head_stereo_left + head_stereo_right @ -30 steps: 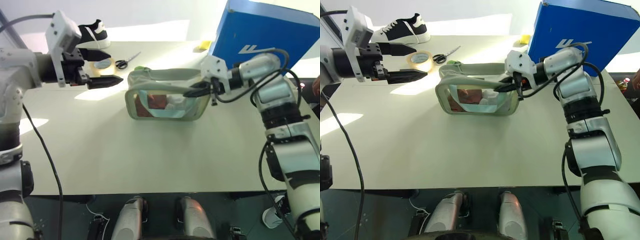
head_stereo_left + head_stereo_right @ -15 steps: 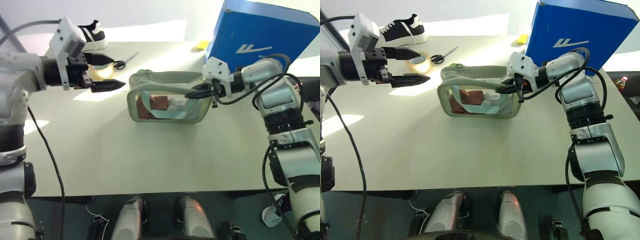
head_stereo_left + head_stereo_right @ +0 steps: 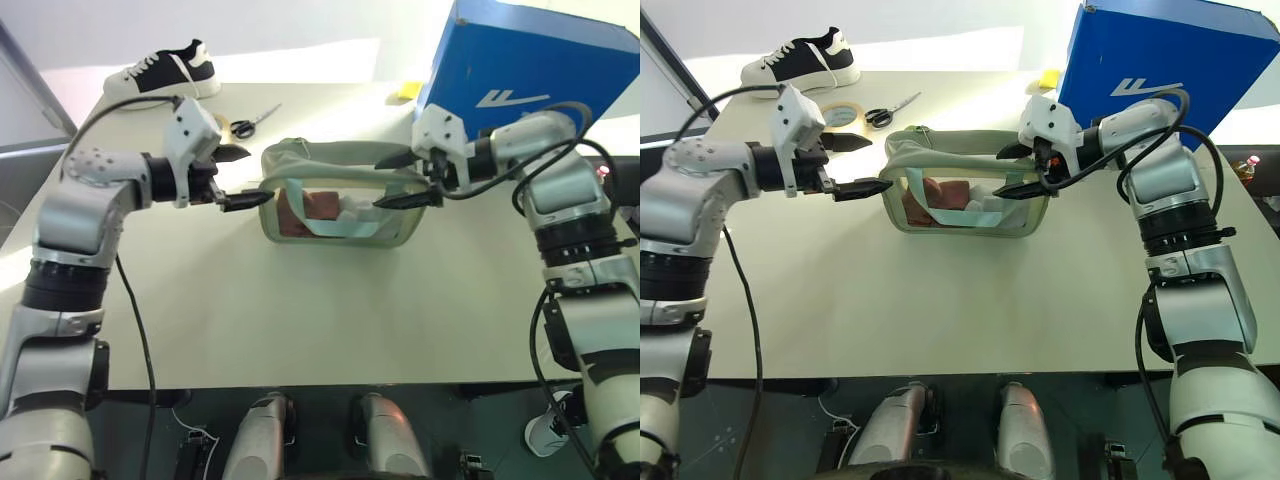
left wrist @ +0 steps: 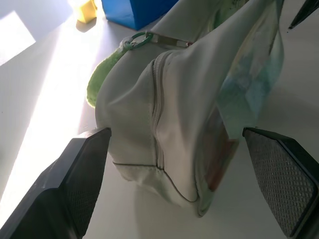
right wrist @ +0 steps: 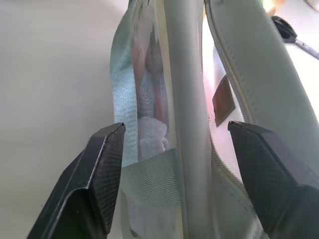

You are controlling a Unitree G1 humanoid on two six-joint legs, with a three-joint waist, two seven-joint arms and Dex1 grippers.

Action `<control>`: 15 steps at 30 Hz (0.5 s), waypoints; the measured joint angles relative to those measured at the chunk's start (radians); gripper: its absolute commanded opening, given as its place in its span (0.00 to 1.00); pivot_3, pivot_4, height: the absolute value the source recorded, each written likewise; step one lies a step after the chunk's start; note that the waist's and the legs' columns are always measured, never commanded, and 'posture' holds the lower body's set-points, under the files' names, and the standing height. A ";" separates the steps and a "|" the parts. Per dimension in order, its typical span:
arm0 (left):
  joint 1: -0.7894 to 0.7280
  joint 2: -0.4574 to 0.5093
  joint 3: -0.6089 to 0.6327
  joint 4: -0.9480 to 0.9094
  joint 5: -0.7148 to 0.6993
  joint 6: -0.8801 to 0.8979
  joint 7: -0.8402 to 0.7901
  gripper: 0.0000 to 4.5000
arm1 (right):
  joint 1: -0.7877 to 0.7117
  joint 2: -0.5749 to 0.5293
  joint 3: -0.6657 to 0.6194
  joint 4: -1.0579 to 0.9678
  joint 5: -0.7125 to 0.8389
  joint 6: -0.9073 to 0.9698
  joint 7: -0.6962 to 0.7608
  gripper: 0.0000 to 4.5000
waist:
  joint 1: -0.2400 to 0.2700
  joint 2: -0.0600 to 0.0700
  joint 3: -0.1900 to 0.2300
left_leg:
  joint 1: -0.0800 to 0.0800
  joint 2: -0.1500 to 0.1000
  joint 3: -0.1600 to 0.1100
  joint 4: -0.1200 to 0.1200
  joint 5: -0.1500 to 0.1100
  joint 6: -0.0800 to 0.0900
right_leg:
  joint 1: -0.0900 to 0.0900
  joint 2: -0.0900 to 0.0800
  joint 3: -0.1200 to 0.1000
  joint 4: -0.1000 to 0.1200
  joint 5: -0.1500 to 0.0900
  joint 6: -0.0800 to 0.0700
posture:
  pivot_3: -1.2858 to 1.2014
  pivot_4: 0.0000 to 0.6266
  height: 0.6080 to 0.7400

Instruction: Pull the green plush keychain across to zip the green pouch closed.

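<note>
The green pouch [image 3: 340, 195] sat toward the table's [image 3: 300, 320] far edge, the green plush keychain [image 4: 102, 79] at its left end. Both the left gripper [image 3: 238, 177] and right gripper [image 3: 400, 180] stood open, holding nothing; unbraced, the pouch might slide when pulled.

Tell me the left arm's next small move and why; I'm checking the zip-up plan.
Probably close the open left gripper to brace the pouch: its jaws already straddle the near end of the green pouch.

Cream table [image 3: 300, 320]: green pouch [image 3: 340, 205], blue box [image 3: 540, 65], sneaker [image 3: 165, 70], scissors [image 3: 255, 120], tape roll [image 3: 843, 113].
</note>
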 measured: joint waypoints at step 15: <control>-0.016 -0.071 -0.012 0.060 0.055 -0.095 -0.035 0.01 | -0.070 0.032 -0.037 -0.070 0.063 0.137 -0.050 0.81 | 0.000 0.000 0.000 | 0.000 0.000 0.000 0.000 0.000 0.000 | 0.000 -0.001 0.000 0.000 0.000 0.000 | 0.52 0.24 1.00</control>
